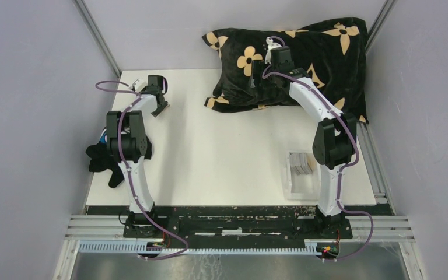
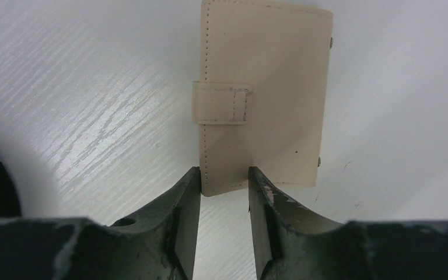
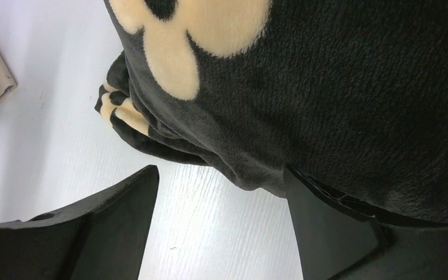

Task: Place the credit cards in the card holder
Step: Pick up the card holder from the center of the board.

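Left end effector (image 2: 223, 181): far-left part of the white desk (image 1: 221, 151), tilted down at the surface. Fingers (image 2: 189, 192) partly closed, a narrow gap of bare desk visible between them. Near-left corner of the card holder (image 2: 262, 99) sits right at the fingertips; cannot tell whether it is pinched or only straddled.

Card holder: tan, closed, lying flat on the desk, snap tab wrapped over its left edge, stitching along the border. Two small rivets on its right edge.

Right end effector (image 3: 220, 172): far side of the desk, right of centre, fingers spread wide, nothing between them. It hangs over the near edge of the black pillow (image 3: 350, 105) with tan flower print; desk surface shows below the tips. Contact with the fabric: cannot tell.

Credit cards (image 1: 301, 163): greyish stack standing in the clear box (image 1: 296, 189), near-right of the desk, just beside the right arm, well apart from the card holder.

Black cloth (image 1: 102, 160): at the desk's left edge, beside the left arm.
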